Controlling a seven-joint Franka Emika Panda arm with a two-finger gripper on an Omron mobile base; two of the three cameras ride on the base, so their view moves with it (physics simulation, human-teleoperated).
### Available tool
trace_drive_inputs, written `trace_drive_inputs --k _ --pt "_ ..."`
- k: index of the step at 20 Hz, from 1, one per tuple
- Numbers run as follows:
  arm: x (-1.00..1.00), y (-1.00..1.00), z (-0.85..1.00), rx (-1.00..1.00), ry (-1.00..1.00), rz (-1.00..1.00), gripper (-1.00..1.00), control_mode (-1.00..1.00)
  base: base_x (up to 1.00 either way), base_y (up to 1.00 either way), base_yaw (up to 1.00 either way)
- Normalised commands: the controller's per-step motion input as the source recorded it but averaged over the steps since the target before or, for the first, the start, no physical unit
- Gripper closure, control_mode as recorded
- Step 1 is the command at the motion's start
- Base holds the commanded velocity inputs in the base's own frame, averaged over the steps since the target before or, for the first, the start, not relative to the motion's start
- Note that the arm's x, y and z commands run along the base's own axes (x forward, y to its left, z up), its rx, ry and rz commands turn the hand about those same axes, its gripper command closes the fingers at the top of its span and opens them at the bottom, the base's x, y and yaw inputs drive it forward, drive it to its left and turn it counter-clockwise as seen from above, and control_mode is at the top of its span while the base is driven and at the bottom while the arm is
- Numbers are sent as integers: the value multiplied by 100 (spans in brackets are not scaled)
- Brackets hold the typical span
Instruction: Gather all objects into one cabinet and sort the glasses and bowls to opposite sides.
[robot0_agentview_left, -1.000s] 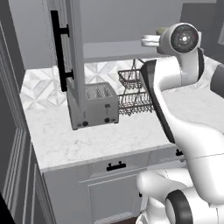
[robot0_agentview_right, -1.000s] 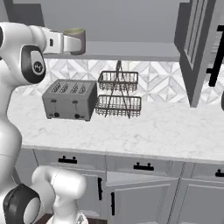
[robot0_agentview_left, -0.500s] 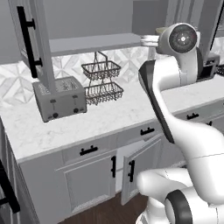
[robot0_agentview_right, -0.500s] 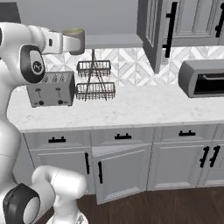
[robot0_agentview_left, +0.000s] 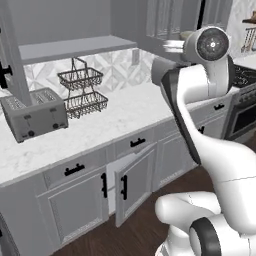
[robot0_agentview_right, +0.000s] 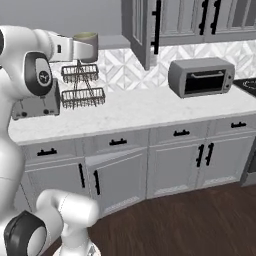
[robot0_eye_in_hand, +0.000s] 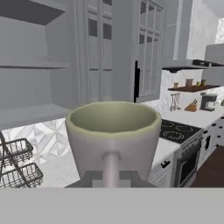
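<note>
My gripper is held high at shoulder level and is shut on the cream handled mug. In the hand view the mug stands upright right before the camera, its handle facing me, with the gripper closed at its base. From the left base view only the mug's rim peeks out beside the arm's joint. The grey upper cabinet stands open, its pale shelf bare above the counter, with both doors swung out. The tumbler, grey-brown cup and bowl are out of view.
On the marble counter sit a silver toaster and a two-tier wire rack. A toaster oven stands further right. One lower cabinet door hangs ajar. A stove lies beyond.
The base has moved, so the whole scene has slid left; the toaster oven and stove came into view. The mug stays held in the raised gripper.
</note>
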Motion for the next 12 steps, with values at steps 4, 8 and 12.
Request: trace_drive_inputs --k 4,8,12 --pt "0 0 0 0 0 0 100 100 -37 -30 -41" --pt "0 0 0 0 0 0 100 100 -53 -33 -46" --pt "0 0 0 0 0 0 100 100 -38 -34 -45"
